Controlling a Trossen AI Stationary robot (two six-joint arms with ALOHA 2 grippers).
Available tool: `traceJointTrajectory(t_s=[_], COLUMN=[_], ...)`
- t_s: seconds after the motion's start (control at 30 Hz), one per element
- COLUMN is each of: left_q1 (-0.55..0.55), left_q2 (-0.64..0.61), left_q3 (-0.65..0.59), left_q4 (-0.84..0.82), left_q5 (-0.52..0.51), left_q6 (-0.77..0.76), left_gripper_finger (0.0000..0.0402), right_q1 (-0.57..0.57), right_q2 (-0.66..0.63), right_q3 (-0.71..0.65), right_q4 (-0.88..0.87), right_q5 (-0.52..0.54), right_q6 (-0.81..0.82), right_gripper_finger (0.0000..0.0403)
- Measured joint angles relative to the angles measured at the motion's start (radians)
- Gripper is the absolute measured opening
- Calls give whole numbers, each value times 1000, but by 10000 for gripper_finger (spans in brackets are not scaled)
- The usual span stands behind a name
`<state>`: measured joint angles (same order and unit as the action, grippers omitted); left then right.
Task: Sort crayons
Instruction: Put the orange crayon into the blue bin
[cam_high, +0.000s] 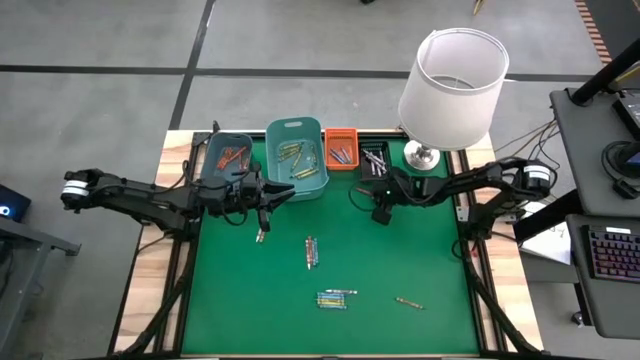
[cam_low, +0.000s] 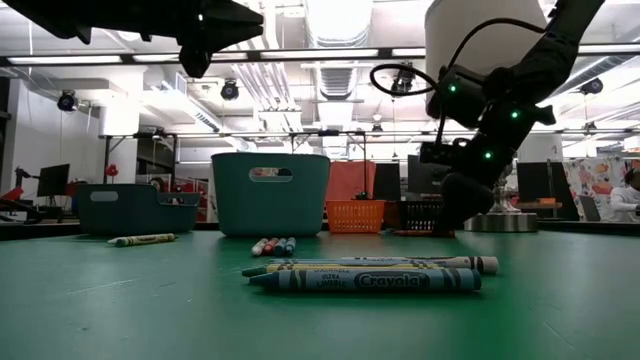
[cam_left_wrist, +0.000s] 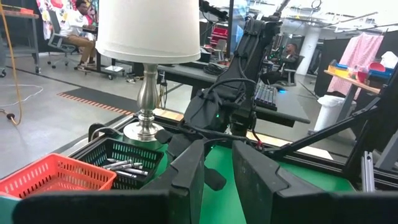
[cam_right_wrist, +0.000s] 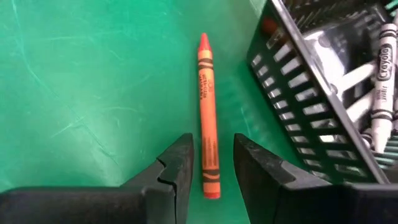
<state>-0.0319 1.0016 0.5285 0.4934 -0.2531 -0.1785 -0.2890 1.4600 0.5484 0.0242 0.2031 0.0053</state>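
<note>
1. Right wrist view is showing an orange-red crayon (cam_right_wrist: 208, 118) lying flat on the green table (cam_right_wrist: 81, 93), just beside the black bin (cam_right_wrist: 311, 106) that is holding grey-white crayons (cam_right_wrist: 380, 93).
2. My right hand (cam_right_wrist: 211, 162) is hanging straight over that crayon, its long axis running out ahead of me through the gap between my fingers (cam_right_wrist: 177, 165), tip pointing away.
3. My right hand is standing partly open, fingers either side of the crayon's blunt end, and it is not gripping anything yet, as far as I can judge.
4. From overhead, my right hand (cam_high: 380, 208) is sitting at the far right of the table near the lamp (cam_high: 450, 85); it is clearly the nearer arm for this crayon.
5. My left hand (cam_high: 262, 200) is waiting near the teal bin (cam_high: 297, 155); its fingers are narrowly parted and empty.
6. More crayons (cam_high: 335, 298) are lying loose toward the table's near side.
</note>
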Motion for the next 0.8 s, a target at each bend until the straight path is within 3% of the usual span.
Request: traceJointTrajectory(t_s=[0.27,0.6,0.8], left_q1=[0,0,0], left_q2=[0,0,0], left_q3=[0,0,0], left_q4=[0,0,0], left_q5=[0,0,0], left_q6=[9,9,5], left_gripper_finger=[67,67,67], right_q1=[-1,-1,0], right_q2=[53,63,40], right_q3=[1,0,-1], right_q4=[23,19,16], right_q5=[-50,-81,-81], right_q6=[-5,-11,-18], right_gripper_finger=[101,19,14])
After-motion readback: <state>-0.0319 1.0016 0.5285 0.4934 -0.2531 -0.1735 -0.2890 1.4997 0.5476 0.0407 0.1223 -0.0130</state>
